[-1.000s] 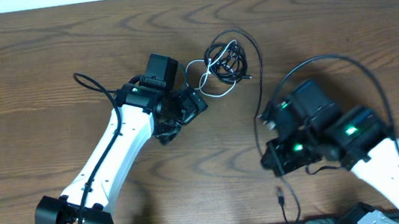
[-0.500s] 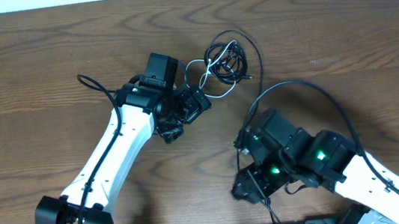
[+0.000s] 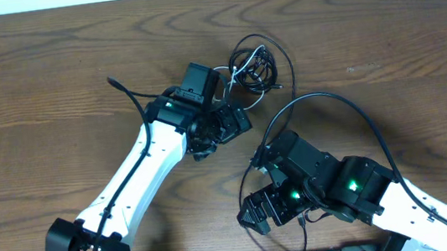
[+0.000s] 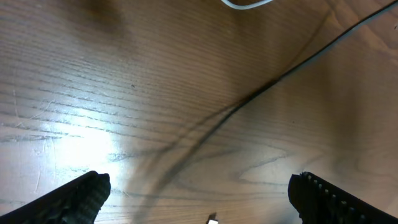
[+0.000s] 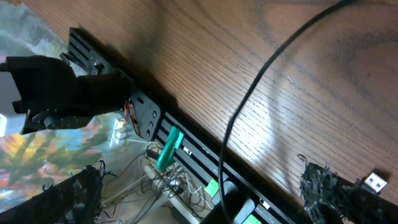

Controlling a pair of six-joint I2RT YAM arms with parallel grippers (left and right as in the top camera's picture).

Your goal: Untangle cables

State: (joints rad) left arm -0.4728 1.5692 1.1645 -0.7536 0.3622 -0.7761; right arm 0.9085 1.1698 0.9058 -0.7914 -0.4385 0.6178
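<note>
Cables (image 3: 252, 65): your tangle sits at the far middle of the tabletop (image 3: 49, 78), black loops with the white cable (image 4: 245, 5) running through them. It lies where it lay a second ago.
Left end effector (image 3: 232, 129): it has shifted right since the earlier frame and now hangs just beside the tangle's near-left edge. Its fingers are spread wide with nothing gripped.
Left wrist view: you see one thin black cable (image 4: 249, 102) running slantwise over the wood beneath the open fingers, with the white loop at the top edge.
Right end effector (image 3: 257, 216): a second ago it was right of middle. It has swung down and left to the near edge, well apart from the tangle. Its fingers stand wide and hold nothing.
Right wrist view: a black cord (image 5: 239, 118) curves across the wood to the near edge. A silver-tipped plug (image 5: 373, 181) lies just outside one finger. You cannot tell which cord it ends.
</note>
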